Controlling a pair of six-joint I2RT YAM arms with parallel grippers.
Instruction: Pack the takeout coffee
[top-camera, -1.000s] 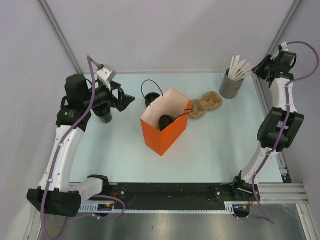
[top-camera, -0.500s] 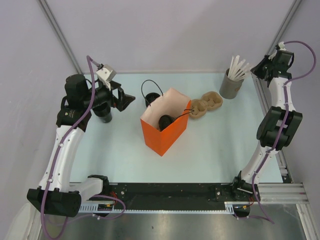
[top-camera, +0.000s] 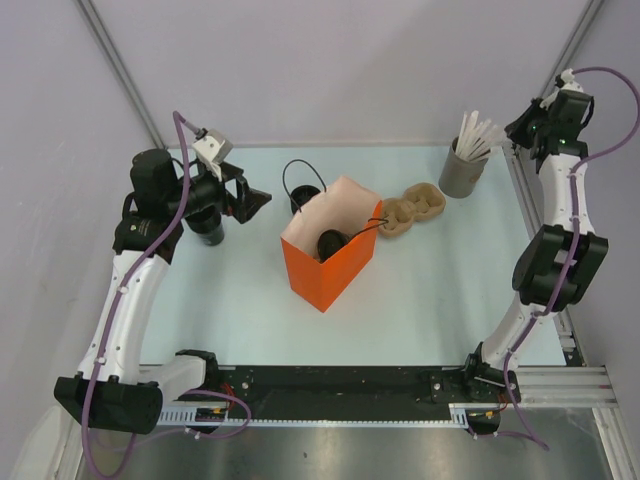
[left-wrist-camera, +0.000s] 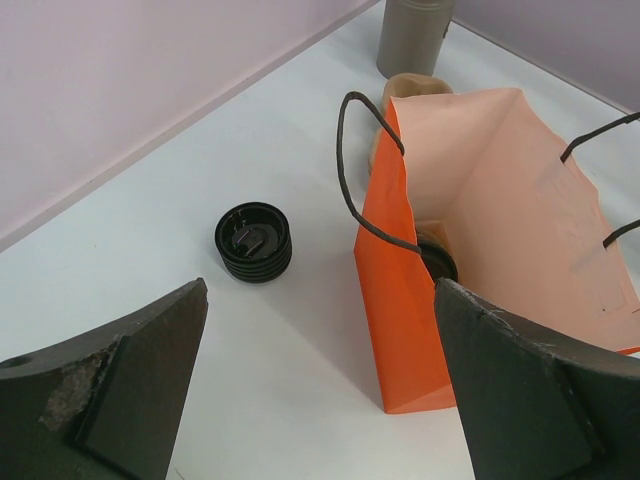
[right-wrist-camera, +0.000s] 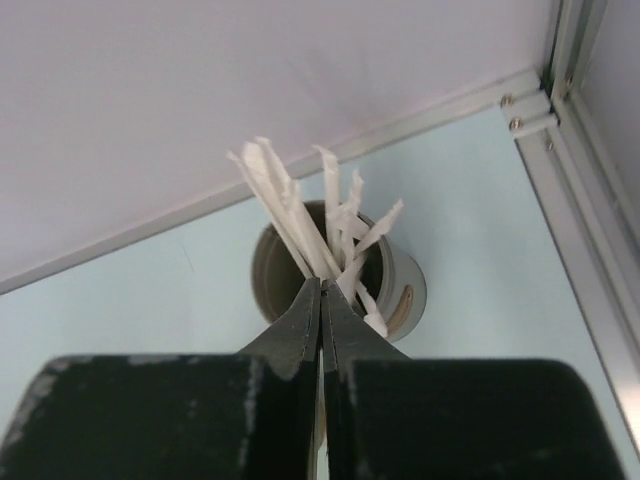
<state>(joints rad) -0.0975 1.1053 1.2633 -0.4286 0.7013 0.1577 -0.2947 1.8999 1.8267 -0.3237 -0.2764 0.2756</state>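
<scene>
The takeout coffee (top-camera: 330, 243) sits inside the orange bag (top-camera: 325, 270), only its round black lid showing. In the left wrist view a dark edge of the coffee (left-wrist-camera: 438, 262) peeks past the bag's (left-wrist-camera: 410, 330) wall. My left gripper (top-camera: 255, 190) hangs left of the bag, open and empty (left-wrist-camera: 320, 290). My right gripper (top-camera: 518, 132) is at the back right, shut (right-wrist-camera: 321, 283), its tips at the white sticks (right-wrist-camera: 300, 215) in the grey tub (right-wrist-camera: 400, 290). One stick runs down to the tips; whether it is pinched I cannot tell.
A stack of black lids stands behind the bag, ribbed in the left wrist view (left-wrist-camera: 254, 242). A black cup (top-camera: 210, 232) is under my left arm. A brown cardboard carrier (top-camera: 412, 208) lies between the bag and the tub (top-camera: 462, 175). The table's metal frame (right-wrist-camera: 560, 170) runs along the right.
My right gripper has closed and drawn up and back a little from the tub. The left arm, bag, lids and cup have not moved.
</scene>
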